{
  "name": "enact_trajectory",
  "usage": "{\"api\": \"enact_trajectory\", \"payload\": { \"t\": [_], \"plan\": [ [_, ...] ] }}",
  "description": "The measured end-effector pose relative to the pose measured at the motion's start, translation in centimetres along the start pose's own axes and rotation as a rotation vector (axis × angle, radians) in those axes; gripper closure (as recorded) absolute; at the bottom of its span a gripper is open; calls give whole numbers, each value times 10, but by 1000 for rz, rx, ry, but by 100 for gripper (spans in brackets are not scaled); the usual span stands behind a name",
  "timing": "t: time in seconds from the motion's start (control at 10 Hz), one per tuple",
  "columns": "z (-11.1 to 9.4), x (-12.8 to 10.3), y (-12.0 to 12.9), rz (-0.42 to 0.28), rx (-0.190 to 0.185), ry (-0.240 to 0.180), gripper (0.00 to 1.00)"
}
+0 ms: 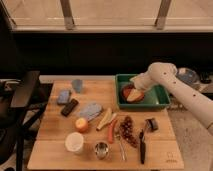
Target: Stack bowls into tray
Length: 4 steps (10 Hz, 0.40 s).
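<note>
Gripper [135,81] first: on my one camera view it sits at the end of the pale arm [165,80], low over the left half of the green tray [161,100], at about two o'clock on the wooden table [55,145]. I can't tell how wide its fingers stand or whether they have anything pinched; the wrist hides them.

Right beneath it, inside the tray, lies the orange-red bowl [128,94], with my own pale finger overlapping it. Whether another bowl is nested in it I can't make out from here.

My worries from here:
- If the fingers are clamped on a rim, pulling up would drag that bowl out or tip it against the tray wall.
- If the bowls sit crooked, one could rock and slide off the other once let go.
- The wrist is close to the tray's far wall, so a sideways retreat could nudge the whole tray along the table.

Everything else, the white cup [74,142] at seven o'clock, the steel cup [101,149] beside it and the grapes [128,130] near four, is well apart from the arm, so I don't fear for those.
</note>
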Motion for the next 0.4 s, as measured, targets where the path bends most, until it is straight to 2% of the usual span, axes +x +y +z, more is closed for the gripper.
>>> {"api": "enact_trajectory", "payload": {
  "t": [0.2, 0.4],
  "plan": [
    [-22, -11, -13, -6, 40, 9, 25],
    [-22, -11, -12, -7, 39, 8, 25]
  ]
}}
